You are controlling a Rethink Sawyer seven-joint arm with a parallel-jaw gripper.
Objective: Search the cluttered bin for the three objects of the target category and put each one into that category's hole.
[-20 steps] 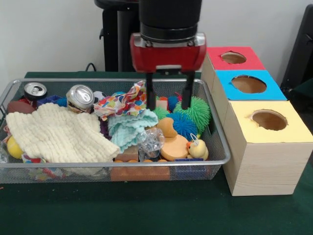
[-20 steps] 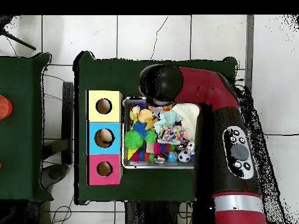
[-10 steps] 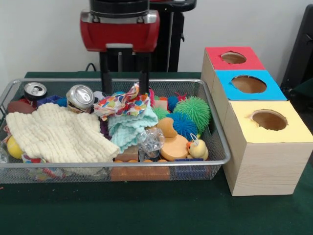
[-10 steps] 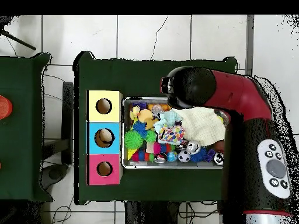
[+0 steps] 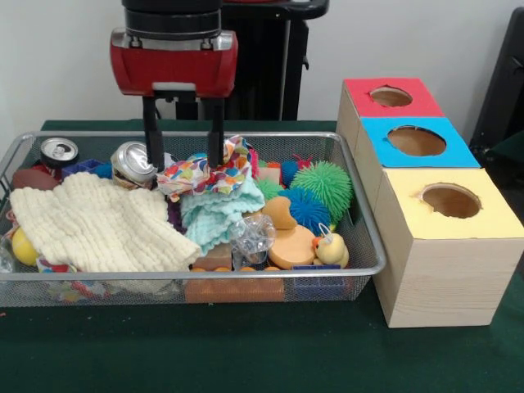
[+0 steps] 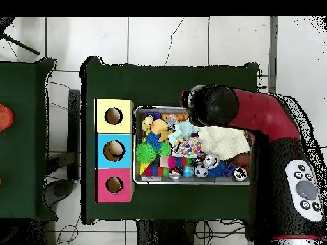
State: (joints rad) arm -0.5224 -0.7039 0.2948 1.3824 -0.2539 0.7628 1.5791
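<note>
Gripper (image 5: 182, 158) open wide, empty, fingers down high above the front side of the bin. Boxes (image 5: 417, 139) with red, blue, yellow holes sit beside the bin; target category can't tell.

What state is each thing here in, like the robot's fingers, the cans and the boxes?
gripper: fingers open, empty, high above the front side of the bin
nearer can: tilted, dented
far can: upright, top opened
wire bin: full of clutter
cream cloth: spread out, rumpled
yellow box: hole uncovered
blue box: hole uncovered
red box: hole uncovered
</note>
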